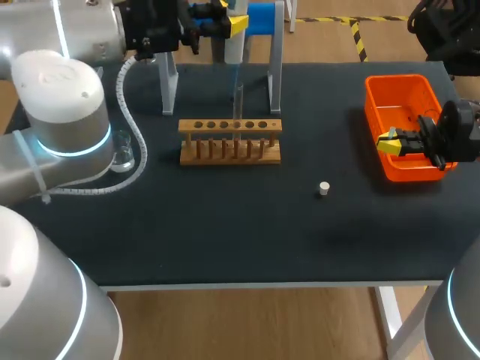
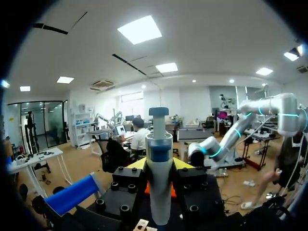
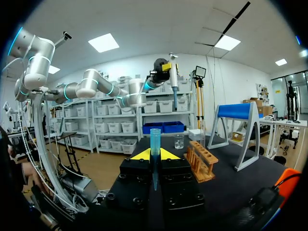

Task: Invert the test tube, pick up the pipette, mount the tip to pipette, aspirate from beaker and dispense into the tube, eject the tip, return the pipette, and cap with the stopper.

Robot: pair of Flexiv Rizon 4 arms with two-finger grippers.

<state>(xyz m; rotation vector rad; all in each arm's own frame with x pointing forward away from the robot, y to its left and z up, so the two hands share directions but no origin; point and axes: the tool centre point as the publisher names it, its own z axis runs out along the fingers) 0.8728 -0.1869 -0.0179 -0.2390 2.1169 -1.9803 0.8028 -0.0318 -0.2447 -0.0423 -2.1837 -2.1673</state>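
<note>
My left gripper (image 1: 225,24) is high over the back of the table, shut on the upright white and blue pipette (image 2: 159,178), whose thin shaft (image 1: 237,79) hangs above the wooden tube rack (image 1: 230,140). A clear test tube (image 1: 238,112) appears to stand in the rack under it. My right gripper (image 1: 391,142) sits over the orange bin (image 1: 375,90), shut on a blue pipette tip (image 3: 155,142) that points down between its fingers. The glass beaker (image 1: 122,150) stands at the left by my left arm. A small white stopper (image 1: 323,188) lies on the mat to the right of the rack.
The pipette stand (image 1: 275,75) with its blue top bar straddles the back of the mat behind the rack. A coiled cable (image 1: 129,112) of my left arm loops past the beaker. From the right wrist, the rack (image 3: 202,161) and beaker (image 3: 179,141) lie ahead.
</note>
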